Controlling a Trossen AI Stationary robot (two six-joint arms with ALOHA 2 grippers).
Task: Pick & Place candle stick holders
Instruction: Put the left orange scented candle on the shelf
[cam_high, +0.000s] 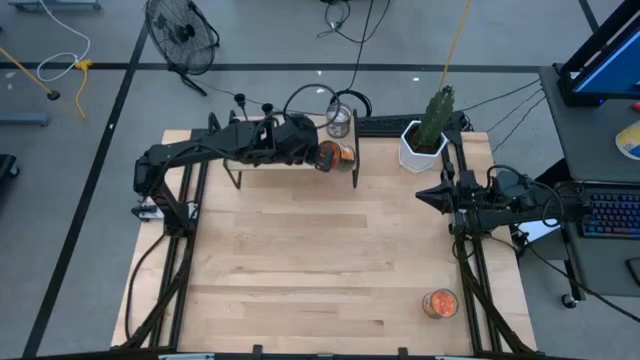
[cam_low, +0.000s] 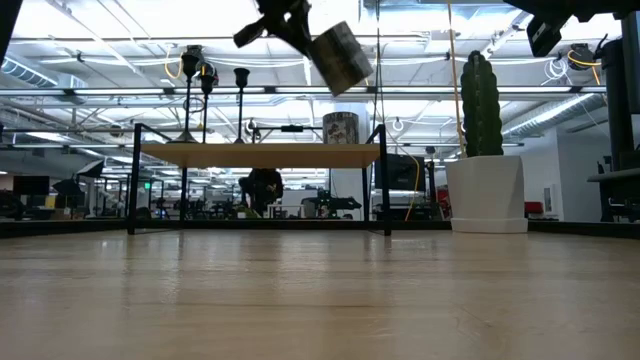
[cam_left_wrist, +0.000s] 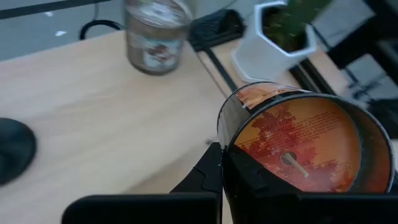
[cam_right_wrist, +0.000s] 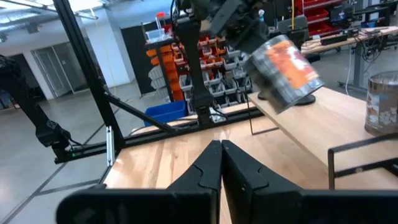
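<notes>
Three black candle stick holders (cam_low: 207, 95) stand by their disc bases on the left part of a small wooden shelf (cam_low: 260, 154) at the table's far side. They also show in the high view (cam_high: 241, 101), and one disc base shows in the left wrist view (cam_left_wrist: 12, 149). My left gripper (cam_high: 318, 155) is above the shelf's right part, shut on an orange-filled glass jar (cam_low: 340, 55). My right gripper (cam_right_wrist: 221, 149) is shut and empty, over the table's right side (cam_high: 427, 194). My left gripper holds the orange-filled jar by its rim (cam_left_wrist: 222, 127), one finger (cam_left_wrist: 205, 177) outside the glass wall and the other (cam_left_wrist: 252, 180) inside the mouth. The jar is lifted clear above the shelf and tilted, its open mouth toward the wrist camera (cam_right_wrist: 286, 65).
A silvery clear glass jar (cam_high: 339, 121) stands on the shelf's right end. A cactus in a white pot (cam_high: 425, 140) stands at the far right. A second orange-filled jar (cam_high: 439, 302) stands near the table's front right. The bare wooden tabletop (cam_high: 320, 260) lies between.
</notes>
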